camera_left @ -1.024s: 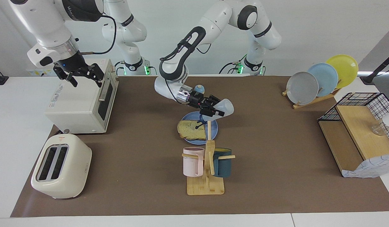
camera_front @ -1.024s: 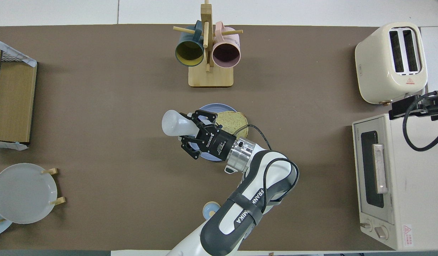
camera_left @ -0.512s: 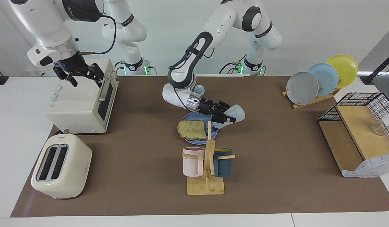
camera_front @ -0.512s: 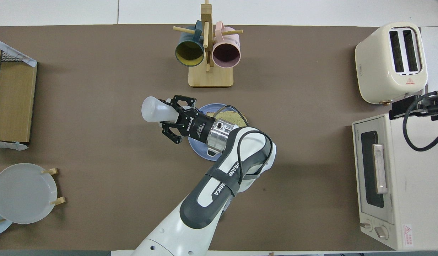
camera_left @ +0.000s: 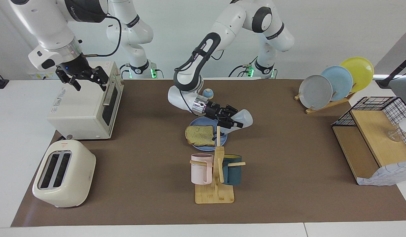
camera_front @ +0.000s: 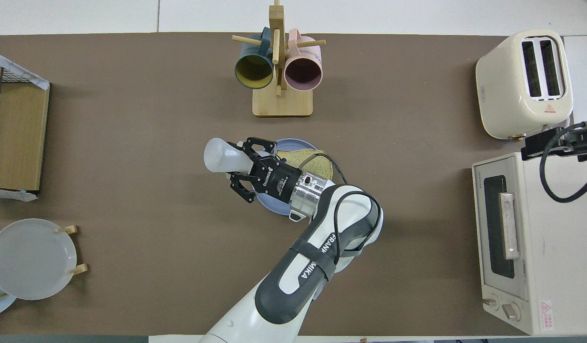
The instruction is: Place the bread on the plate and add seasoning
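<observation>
The bread (camera_left: 200,135) (camera_front: 318,162) lies flat on the blue plate (camera_left: 197,122) (camera_front: 295,142) at the middle of the table. My left gripper (camera_left: 234,121) (camera_front: 249,166) is shut on the seasoning (camera_left: 244,117) (camera_front: 219,155). It holds the bottle tipped on its side in the air. The white body sticks out over the plate's edge toward the left arm's end, and the fingers hide the cap. My right gripper (camera_left: 90,85) hangs open and holds nothing over the toaster oven (camera_left: 84,105) (camera_front: 522,243).
A mug rack (camera_left: 216,177) (camera_front: 280,71) with a pink and a teal mug stands just farther from the robots than the plate. A cream toaster (camera_left: 63,172) (camera_front: 526,81), a small bell (camera_left: 207,92), a plate rack (camera_left: 334,82) and a wire-and-wood shelf (camera_left: 370,135) also stand on the table.
The left gripper swung the tipped bottle away from the plate toward the left arm's end, then came partway back. The right arm has not moved.
</observation>
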{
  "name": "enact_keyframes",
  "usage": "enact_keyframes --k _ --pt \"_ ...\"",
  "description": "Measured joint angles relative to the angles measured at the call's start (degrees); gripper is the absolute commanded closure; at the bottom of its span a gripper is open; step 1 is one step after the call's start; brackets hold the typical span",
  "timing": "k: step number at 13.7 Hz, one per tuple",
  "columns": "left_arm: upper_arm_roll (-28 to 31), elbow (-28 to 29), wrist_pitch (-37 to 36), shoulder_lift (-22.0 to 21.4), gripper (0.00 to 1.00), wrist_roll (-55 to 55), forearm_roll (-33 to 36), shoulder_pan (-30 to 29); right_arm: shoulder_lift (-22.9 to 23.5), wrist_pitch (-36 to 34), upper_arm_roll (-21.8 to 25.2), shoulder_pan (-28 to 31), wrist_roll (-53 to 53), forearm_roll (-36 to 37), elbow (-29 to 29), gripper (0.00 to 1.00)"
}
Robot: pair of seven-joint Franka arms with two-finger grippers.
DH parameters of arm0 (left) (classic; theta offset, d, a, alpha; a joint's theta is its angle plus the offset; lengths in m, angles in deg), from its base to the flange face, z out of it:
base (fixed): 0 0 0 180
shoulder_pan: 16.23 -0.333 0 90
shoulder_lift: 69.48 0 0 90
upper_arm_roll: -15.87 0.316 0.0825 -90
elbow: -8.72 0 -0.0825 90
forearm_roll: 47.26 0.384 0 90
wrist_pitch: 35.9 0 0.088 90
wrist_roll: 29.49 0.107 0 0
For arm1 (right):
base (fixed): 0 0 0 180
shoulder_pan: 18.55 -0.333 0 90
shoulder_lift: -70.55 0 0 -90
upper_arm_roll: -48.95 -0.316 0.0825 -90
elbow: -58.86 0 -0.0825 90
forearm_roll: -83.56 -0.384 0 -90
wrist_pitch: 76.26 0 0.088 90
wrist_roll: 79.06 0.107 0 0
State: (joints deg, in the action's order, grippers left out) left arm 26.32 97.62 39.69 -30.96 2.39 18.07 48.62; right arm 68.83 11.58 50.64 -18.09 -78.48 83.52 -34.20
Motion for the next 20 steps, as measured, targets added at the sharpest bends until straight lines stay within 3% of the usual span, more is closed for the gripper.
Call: enact_keyframes --k 4,8,13,17,20 --pt "1.07 -0.47 -0.36 -3.45 1.00 -2.82 -6.79 -0.32 0.00 0.00 0.00 0.00 0.00 0.00 0.00 0.00" --pt "1.32 -0.40 0.61 -11.49 1.00 -5.13 -13.47 -5.29 0.00 0.00 0.00 0.00 0.00 0.00 0.00 0.00" --pt "1.59 -0.35 8.81 -22.06 1.00 -6.97 -24.88 -15.76 0.00 0.00 0.00 0.00 0.00 0.00 0.00 0.00" --pt "1.62 0.55 20.08 -28.55 1.00 -8.31 -37.63 -25.75 0.00 0.00 0.00 0.00 0.00 0.00 0.00 0.00" --pt "1.61 6.44 36.63 -31.11 1.00 -16.77 -46.43 -31.90 0.00 0.00 0.00 0.00 0.00 0.00 0.00 0.00"
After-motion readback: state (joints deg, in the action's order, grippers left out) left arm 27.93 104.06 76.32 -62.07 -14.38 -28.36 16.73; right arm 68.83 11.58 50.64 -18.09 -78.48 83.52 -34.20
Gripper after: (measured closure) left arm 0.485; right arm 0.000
